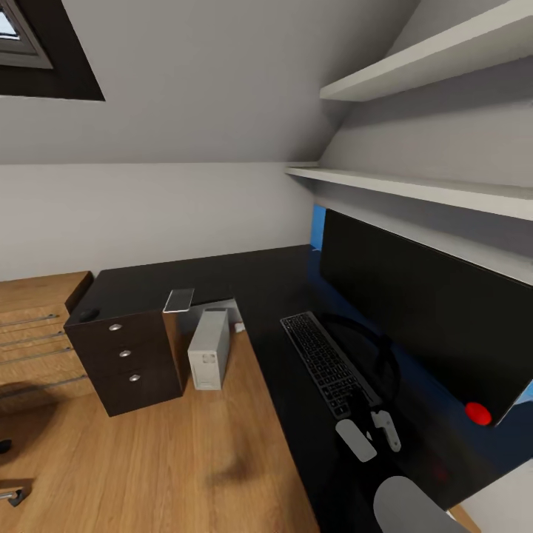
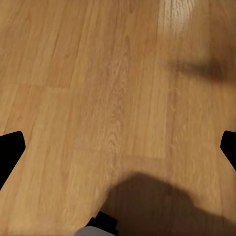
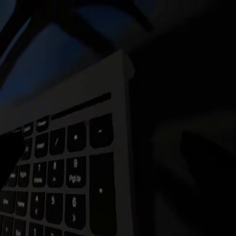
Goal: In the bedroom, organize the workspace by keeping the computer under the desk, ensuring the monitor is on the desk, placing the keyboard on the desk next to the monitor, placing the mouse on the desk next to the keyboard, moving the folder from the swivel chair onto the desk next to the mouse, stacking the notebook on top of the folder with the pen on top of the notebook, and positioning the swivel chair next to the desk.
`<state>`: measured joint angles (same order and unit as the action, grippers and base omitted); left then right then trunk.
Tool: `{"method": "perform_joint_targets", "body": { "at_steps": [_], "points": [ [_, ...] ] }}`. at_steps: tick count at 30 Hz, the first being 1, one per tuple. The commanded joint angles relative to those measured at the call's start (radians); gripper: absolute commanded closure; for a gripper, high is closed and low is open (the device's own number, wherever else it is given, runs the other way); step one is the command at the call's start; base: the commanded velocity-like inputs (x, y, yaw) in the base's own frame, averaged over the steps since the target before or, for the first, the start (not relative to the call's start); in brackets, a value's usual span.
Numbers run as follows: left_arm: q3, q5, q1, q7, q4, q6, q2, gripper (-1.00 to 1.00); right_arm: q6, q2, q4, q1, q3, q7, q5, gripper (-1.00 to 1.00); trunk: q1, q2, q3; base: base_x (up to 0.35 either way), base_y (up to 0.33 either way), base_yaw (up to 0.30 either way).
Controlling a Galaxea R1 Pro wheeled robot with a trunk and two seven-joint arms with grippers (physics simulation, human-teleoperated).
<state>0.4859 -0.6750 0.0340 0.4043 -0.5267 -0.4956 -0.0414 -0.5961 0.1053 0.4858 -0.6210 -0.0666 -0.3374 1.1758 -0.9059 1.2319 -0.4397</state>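
Slim black keyboard (image 1: 329,363) lower centre on glossy black desk (image 1: 244,277) (white tower computer (image 1: 208,349) beneath); gripper finger states: cannot tell.

Desk (image 1: 244,277) top: glossy black. Floor (image 1: 170,459): smooth wood planks w/ grain. Drawer knobs (image 1: 125,353), left of frame: shiny metal. Keyboard (image 1: 327,361): matt black keys, grey edge.

A light wood cabinet (image 1: 33,326) with long metal handles stands at the far left against the white wall (image 1: 148,215) — a dark-framed skylight (image 1: 37,48) sits in the sloped ceiling above it. Two white shelves (image 1: 414,189) run along the right-hand wall. Wood-plank floor (image 2: 98,98) lies below the left jaws, shadow-mottled.
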Motion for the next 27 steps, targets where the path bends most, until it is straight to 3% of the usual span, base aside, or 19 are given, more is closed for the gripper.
{"method": "perform_joint_targets", "body": {
  "at_steps": [1, 27],
  "points": [
    [0.008, -0.006, 0.0, 0.009, -0.003, -0.003, -0.002, -1.0, -0.007, -0.001, 0.0, 0.0, -0.005, -0.008, 0.011, -1.0, 0.0, 0.001, -0.001, -0.073, -0.04, 0.0],
    [0.008, -0.006, 0.0, 0.009, -0.003, -0.003, -0.002, -1.0, -0.007, 0.0, 0.0, 0.0, -0.005, -0.007, 0.012, -1.0, 0.0, 0.001, -0.001, -0.268, -0.134, 0.0]
  ]
}}
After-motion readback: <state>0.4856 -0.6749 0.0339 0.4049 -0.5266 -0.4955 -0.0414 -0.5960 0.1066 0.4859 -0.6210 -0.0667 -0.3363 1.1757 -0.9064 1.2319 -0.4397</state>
